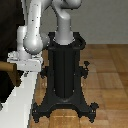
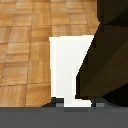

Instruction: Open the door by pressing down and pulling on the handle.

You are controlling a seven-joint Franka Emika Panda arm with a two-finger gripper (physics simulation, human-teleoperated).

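Note:
The door (image 1: pixel 4 47) is a dark panel at the exterior view's far left, set in a white frame (image 1: pixel 20 102). The tan handle (image 1: pixel 5 66) sticks out from it towards the arm. My grey-white gripper (image 1: pixel 18 73) hangs right beside the handle's free end, at about its height, and nothing shows between its fingers. In the wrist view the dark door (image 2: pixel 107 55) stands beside the white frame (image 2: pixel 70 65). Only two small dark fingertips (image 2: pixel 56 104), set apart, show at the frame's edge. The handle is out of the wrist view.
The black robot pedestal (image 1: pixel 65 70) stands in the middle on a wooden parquet floor (image 1: pixel 107 75), close to the white frame. The white arm (image 1: pixel 32 35) reaches from its top down to the exterior view's left.

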